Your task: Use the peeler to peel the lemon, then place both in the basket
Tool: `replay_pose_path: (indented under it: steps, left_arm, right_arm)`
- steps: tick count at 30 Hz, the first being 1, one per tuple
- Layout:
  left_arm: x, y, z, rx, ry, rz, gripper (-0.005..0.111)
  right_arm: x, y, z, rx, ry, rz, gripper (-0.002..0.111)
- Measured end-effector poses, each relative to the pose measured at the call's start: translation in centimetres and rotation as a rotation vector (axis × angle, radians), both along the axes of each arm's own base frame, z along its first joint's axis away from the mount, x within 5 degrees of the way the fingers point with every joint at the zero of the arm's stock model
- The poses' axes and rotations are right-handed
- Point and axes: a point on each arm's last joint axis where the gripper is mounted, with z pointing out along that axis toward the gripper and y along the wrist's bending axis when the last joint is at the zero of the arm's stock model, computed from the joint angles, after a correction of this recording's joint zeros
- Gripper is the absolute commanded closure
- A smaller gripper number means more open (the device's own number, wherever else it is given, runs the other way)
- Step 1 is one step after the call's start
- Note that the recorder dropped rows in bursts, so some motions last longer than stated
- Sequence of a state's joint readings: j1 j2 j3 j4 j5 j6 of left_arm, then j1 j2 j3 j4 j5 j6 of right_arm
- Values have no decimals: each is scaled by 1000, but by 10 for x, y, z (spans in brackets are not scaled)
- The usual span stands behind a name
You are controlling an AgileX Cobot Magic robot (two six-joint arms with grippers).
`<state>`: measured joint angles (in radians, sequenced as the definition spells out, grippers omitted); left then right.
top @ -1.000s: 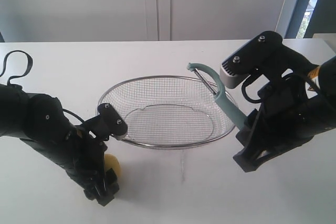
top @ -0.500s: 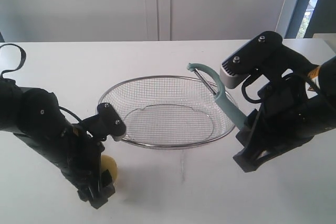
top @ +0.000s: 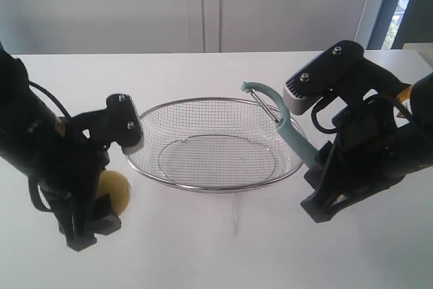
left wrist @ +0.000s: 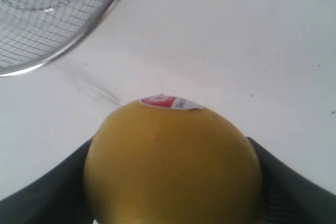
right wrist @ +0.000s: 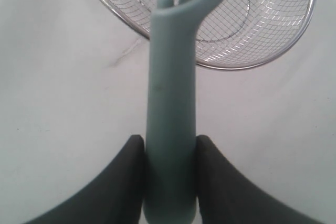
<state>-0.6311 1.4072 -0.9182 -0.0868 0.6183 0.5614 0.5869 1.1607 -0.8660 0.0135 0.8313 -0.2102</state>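
Note:
The yellow lemon [top: 114, 190] with its red-and-white sticker [left wrist: 165, 101] fills the left wrist view [left wrist: 173, 166], and my left gripper [top: 100, 209] is shut on it just off the table, left of the basket. The silver wire-mesh basket [top: 215, 187] lies at the table's middle. My right gripper [top: 318, 167] is shut on the handle of the pale teal peeler [top: 298, 141], whose loop head and blade [top: 260, 93] hang over the basket's right rim. In the right wrist view the handle [right wrist: 171, 129] stands between the two black fingers [right wrist: 128, 177], and the basket [right wrist: 294, 45] lies beyond.
White tabletop [top: 230, 248] runs in front of the basket and behind it to a white wall. The right arm's black body [top: 365, 147] stands close to the basket's right side; the left arm [top: 40, 153] stands at its left.
The left arm has risen and swung upright, lifting the lemon a little up and to the left off the table. The right arm and peeler have not moved.

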Motion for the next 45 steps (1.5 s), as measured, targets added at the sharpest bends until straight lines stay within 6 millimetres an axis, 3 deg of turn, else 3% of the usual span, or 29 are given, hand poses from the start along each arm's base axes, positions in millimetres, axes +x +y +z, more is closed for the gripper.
replay_pose_path:
  steps: [10,17,23,27,33,45]
  left_arm:
    - [-24,17,67,-119,-157,-12,107]
    - [-47,33,97,-194,-259,-14,107]
    - [-50,36,102,-218,-287,-11,107]
    - [-48,34,97,-250,-313,3,107]
    - [-46,30,88,-303,-333,14,107]
    - [-58,14,96,-459,-332,-211,107]
  right_arm:
    - [3,2,2,36,-36,-11,108]
    - [13,10,0,88,-65,-31,108]
    - [34,26,-15,48,19,-28,108]
    - [46,40,-12,85,54,6,108]
    - [44,55,-13,187,131,89,108]
    - [39,76,-25,329,278,192,108]
